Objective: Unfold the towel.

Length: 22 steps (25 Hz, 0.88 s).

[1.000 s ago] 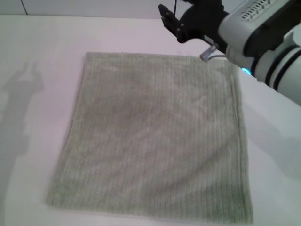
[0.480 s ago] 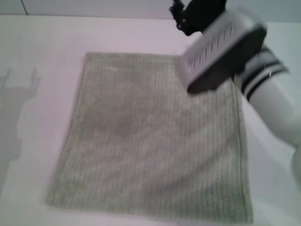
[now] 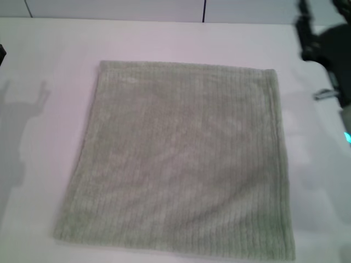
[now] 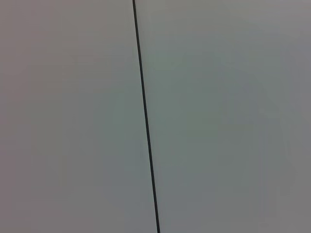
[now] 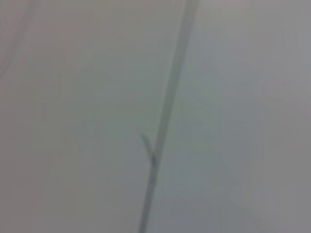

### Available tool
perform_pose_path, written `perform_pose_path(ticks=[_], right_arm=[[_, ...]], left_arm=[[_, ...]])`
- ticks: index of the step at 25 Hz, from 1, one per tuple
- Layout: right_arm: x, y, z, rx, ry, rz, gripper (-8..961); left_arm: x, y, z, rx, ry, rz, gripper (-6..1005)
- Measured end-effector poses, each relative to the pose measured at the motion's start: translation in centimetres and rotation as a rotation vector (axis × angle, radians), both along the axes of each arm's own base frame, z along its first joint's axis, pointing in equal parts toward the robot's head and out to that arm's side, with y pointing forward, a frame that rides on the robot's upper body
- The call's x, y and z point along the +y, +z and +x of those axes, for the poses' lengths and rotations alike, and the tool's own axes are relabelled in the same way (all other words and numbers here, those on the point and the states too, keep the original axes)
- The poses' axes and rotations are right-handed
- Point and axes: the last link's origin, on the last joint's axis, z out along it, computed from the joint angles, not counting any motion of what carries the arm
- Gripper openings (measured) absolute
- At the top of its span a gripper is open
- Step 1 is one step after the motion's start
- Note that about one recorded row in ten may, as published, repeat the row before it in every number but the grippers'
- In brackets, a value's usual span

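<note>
One towel point(image 3: 181, 159) flat, head view only | wrists: blank wall | right gripper point(image 3: 307, 33) fingers unclear

Head cam: high, angled forward-down over table point(image 3: 49, 44); towel point(image 3: 181, 159) fills centre to 6 o'clock. Both wrist cams face plain pale panels split by dark seam point(image 4: 146, 121); same seam at head view's 12 o'clock.

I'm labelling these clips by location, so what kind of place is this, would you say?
Probably a lab or test bench, not a home. A plain white table holds only a pale green towel lying flat, plain wall panels with a dark seam stand behind, and the right gripper hangs beside the towel's far corner.
</note>
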Motion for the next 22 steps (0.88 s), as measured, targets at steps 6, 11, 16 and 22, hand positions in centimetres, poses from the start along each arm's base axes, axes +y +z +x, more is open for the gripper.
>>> perform_pose_path(ticks=[6,11,16,22], right_arm=[[-1.6,0.3,2.7,0.019,-0.086,0.002,575],[-2.1,0.1,3.4,0.046,-0.131,-0.004,674],[-2.2,-0.1,3.7,0.056,-0.156,-0.014,765],[-2.4,-0.8,3.1,0.127,-0.176,-0.03,840]], left_arm=[[-0.1,-0.3,-0.2,0.001,0.007,-0.009,867],[-0.4,-0.4,-0.5,-0.006,0.019,-0.005,867],[-1.0,-0.5,-0.8,-0.003,0.021,-0.004,867],[-1.3,-0.6,-1.0,0.003,0.027,-0.009,867]])
